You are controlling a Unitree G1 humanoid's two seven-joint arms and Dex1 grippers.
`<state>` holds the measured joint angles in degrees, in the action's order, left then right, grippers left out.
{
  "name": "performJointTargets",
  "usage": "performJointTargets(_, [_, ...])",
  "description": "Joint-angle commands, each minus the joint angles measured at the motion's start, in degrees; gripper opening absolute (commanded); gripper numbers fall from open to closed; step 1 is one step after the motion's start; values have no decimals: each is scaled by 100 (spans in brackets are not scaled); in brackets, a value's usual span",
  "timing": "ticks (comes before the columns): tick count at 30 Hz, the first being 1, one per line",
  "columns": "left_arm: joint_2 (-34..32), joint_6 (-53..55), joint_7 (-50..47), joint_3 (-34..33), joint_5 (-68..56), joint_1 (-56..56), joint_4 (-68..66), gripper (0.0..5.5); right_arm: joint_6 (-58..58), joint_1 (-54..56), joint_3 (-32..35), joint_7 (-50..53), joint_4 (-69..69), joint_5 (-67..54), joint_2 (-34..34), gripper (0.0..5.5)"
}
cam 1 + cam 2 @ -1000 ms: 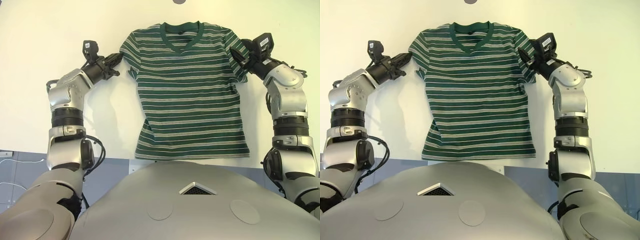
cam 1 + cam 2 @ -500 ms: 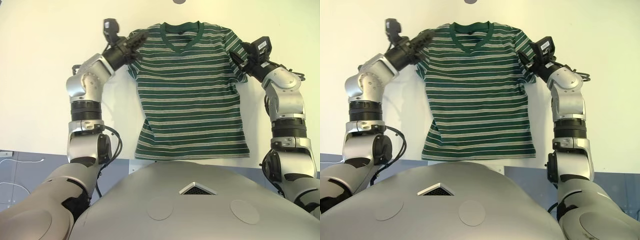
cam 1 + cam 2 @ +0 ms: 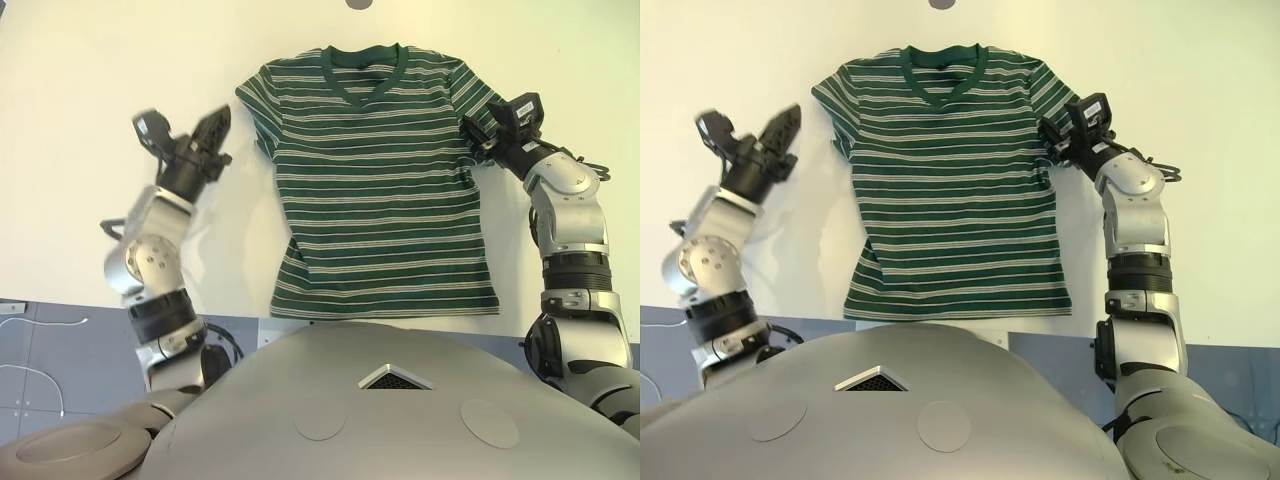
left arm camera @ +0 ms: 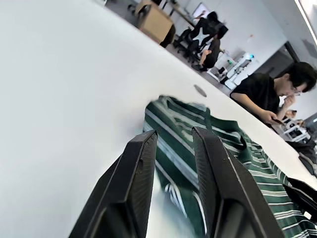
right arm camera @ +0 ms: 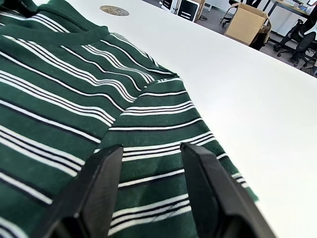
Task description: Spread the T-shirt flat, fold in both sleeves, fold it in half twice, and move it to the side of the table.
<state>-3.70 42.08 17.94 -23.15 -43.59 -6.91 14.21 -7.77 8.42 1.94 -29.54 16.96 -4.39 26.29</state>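
The green striped T-shirt lies flat on the white table, collar at the far side and both sleeves spread out. My left gripper hangs raised above the table, a short way left of the left sleeve, clear of the cloth. Its fingers are slightly apart with nothing between them. My right gripper is low over the outer edge of the right sleeve. It is open, with one finger on each side of the sleeve's stripes.
A round grommet marks the table's far edge. The near table edge runs just below the shirt hem. Bare tabletop lies left and right of the shirt. Cables lie on the grey floor at the left.
My left gripper went onto the shirt's left shoulder, then drew back left and nearer to me, off the cloth. The left sleeve now lies smoother. The right gripper shifted slightly nearer along the right sleeve.
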Motion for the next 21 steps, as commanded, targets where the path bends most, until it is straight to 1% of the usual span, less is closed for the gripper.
performJointTargets(1, [488,772,-623,-136,-967,-400,129,188,-68,-18,-9,1,-26,29,11,215])
performJointTargets(2, [550,828,-797,-196,-1087,-324,12,214,-63,-8,-18,-1,-9,37,8,215])
performJointTargets(6, [633,945,-1253,-364,-1481,-69,-416,216,-29,85,-57,13,92,61,-34,215])
performJointTargets(10, [508,813,-1311,11,-1090,160,-834,216,20,101,-108,47,160,94,-86,215])
performJointTargets(13, [475,612,-1323,115,-923,255,-1040,159,45,160,-124,60,209,107,-92,215])
performJointTargets(16, [468,511,-1267,260,-910,261,-949,121,80,182,-150,70,235,136,-79,215])
performJointTargets(17, [473,487,-1253,286,-919,253,-915,97,94,190,-159,73,246,145,-78,215])
performJointTargets(18, [500,437,-1251,277,-955,246,-866,88,107,197,-168,76,255,155,-79,215])
performJointTargets(20, [598,323,-1310,172,-1131,253,-752,48,124,199,-180,86,259,172,-85,215])
performJointTargets(21, [668,255,-1364,98,-1248,273,-690,39,131,205,-182,86,271,178,-84,215])
